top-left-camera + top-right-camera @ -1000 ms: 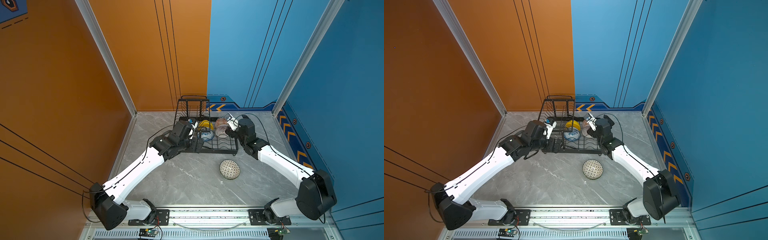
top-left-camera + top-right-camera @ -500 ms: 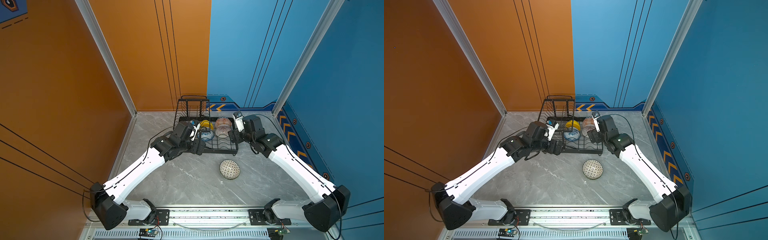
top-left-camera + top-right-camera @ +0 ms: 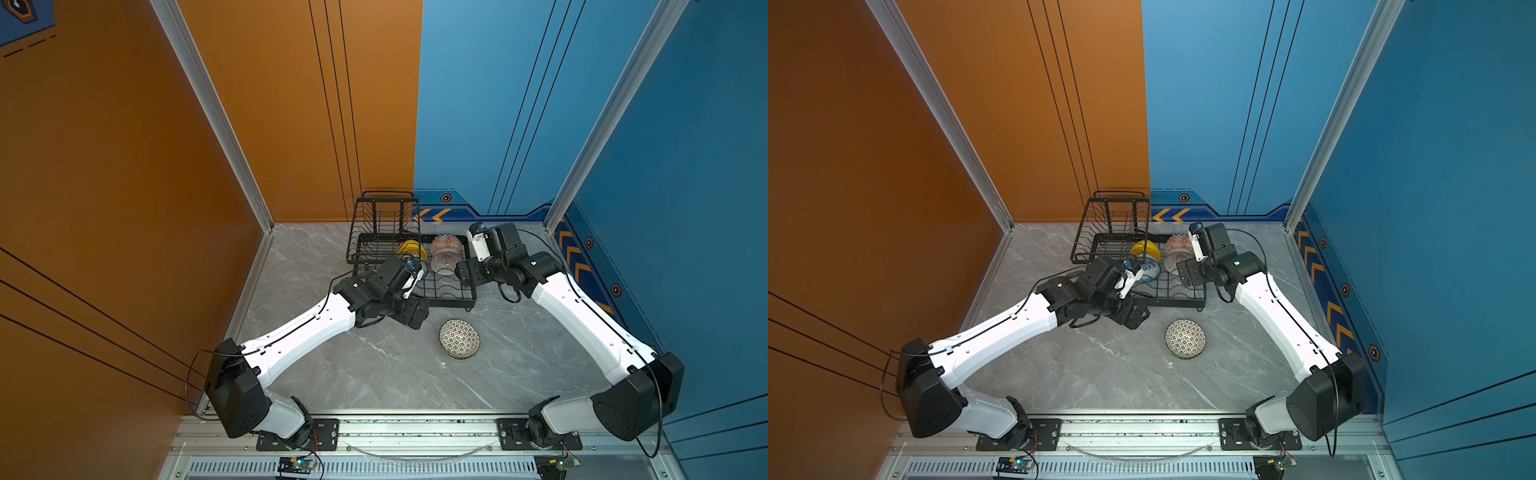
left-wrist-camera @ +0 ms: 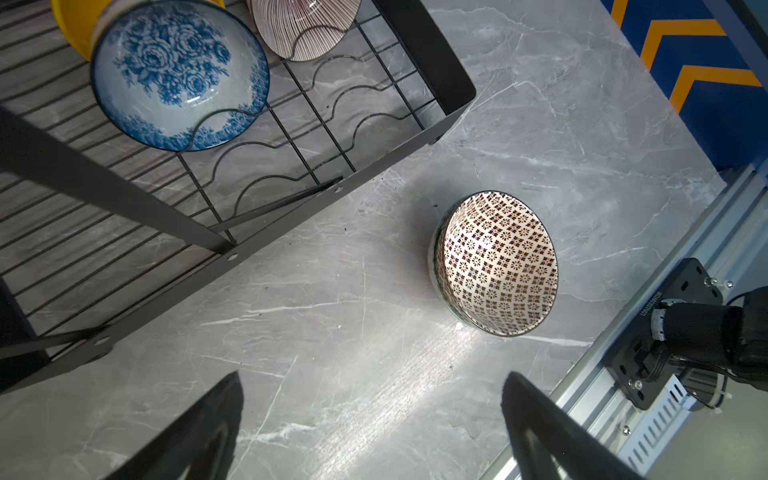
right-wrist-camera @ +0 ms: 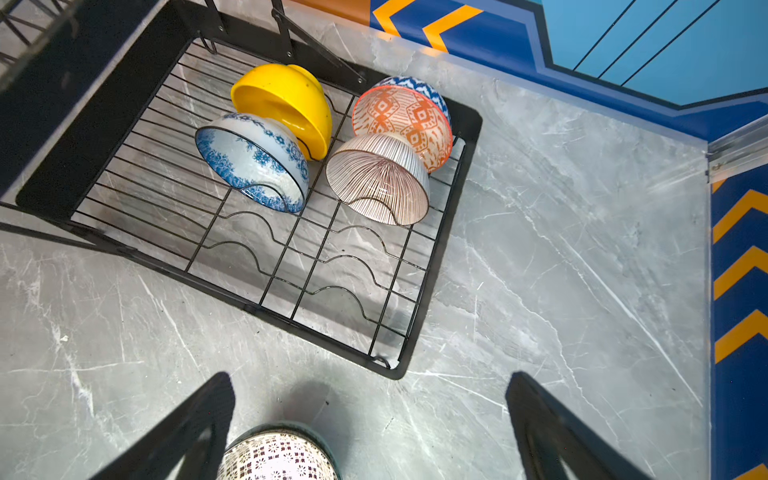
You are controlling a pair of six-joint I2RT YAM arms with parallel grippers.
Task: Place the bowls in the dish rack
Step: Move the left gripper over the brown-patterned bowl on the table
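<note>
The black wire dish rack (image 3: 451, 300) stands at the back of the marble floor. In it lean a yellow bowl (image 5: 286, 104), an orange-white bowl (image 5: 407, 120), a blue floral bowl (image 5: 253, 162) and a pink lined bowl (image 5: 378, 178). A black-white geometric bowl (image 3: 459, 338) sits upright on the floor in front of the rack. My left gripper (image 3: 415, 316) hangs open by the middle of the rack's front edge, left of that bowl (image 4: 496, 264). My right gripper (image 3: 467, 274) is open and empty at the rack's right side, with the geometric bowl (image 5: 278, 457) close to one fingertip in the right wrist view.
The rack's raised upper basket (image 3: 384, 220) stands at its back left. Orange and blue walls enclose the floor on three sides. A metal rail (image 3: 415, 432) with both arm bases runs along the front edge.
My right gripper has moved toward the front along the rack's right side. My left gripper has slid from the rack's front left toward the front. The bowls have not moved.
</note>
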